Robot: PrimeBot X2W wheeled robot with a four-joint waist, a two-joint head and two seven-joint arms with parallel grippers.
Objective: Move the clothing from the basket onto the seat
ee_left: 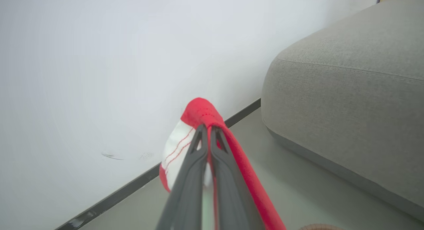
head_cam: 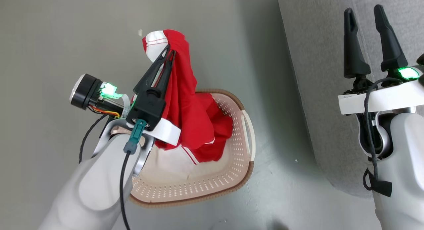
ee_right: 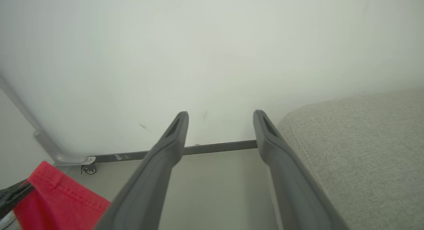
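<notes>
From the head view, the left gripper (head_cam: 169, 56) has its two dark fingers pressed together on a fold of the clothing (head_cam: 185, 100). A red and white bunch pokes out just past the fingertips. The rest of the red cloth hangs down along the gripper's far side, and its lower end lies inside the basket (head_cam: 212, 180) directly beneath the wrist. Under that hanging end, pale fabric with a thin red stripe lies on the basket bottom; I cannot tell whether it is the same piece. The basket stands on the floor (head_cam: 275, 177). The seat (head_cam: 324, 90) is off to this gripper's right, well apart from it. The right gripper (head_cam: 364, 11) is over the seat's edge with its fingers spread and nothing between them. A green light (head_cam: 408, 73) glows at its base. In the left wrist view, the closed fingers clamp the cloth at their tips: red folds over the top and runs back down the right-hand finger, with a white panel with red stitching on the left. Ahead of the tips are a white wall (ee_left: 99, 74) and a dark skirting strip (ee_left: 132, 187), with the seat's rounded corner to the right. In the right wrist view, the parted fingers point at the wall with the seat close by the right finger. The red cloth is low at the left, near a small caster wheel (ee_right: 89, 169).
</notes>
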